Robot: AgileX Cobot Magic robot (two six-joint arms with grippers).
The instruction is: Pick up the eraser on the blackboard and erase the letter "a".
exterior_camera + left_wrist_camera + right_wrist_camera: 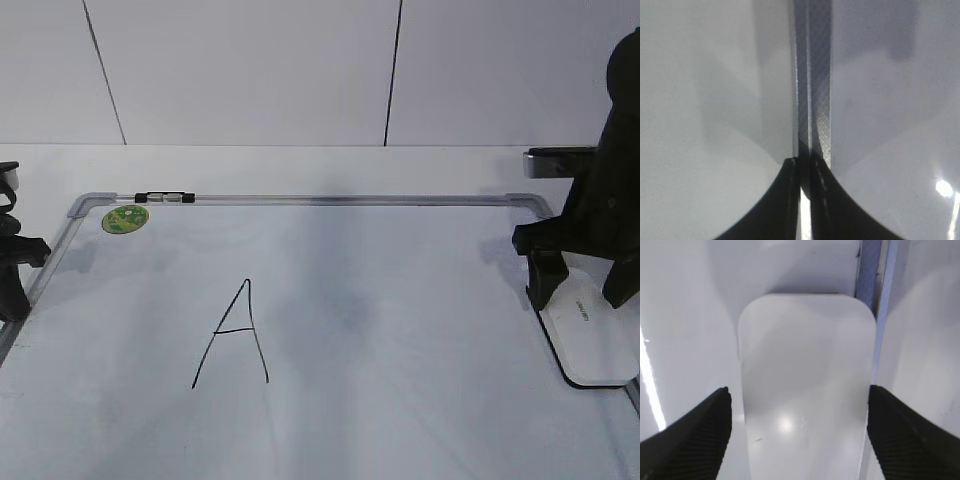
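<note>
The eraser [592,338], a white rounded block with a black underside, lies at the right edge of the blackboard [400,330]. My right gripper [583,292] is open, one finger on each side of the eraser's far end, not closed on it. In the right wrist view the eraser [805,350] fills the gap between the open fingers [799,390]. My left gripper [12,285] is shut and empty over the board's left frame [815,100]; its tips [803,161] show in the left wrist view. A tall capital "A" [235,335] is drawn left of centre. No small cursive "a" shows.
A round green sticker [125,218] sits at the board's far left corner. A black clip [165,197] is on the far frame rail. The board's right frame [870,270] runs right beside the eraser. A white wall stands behind the table.
</note>
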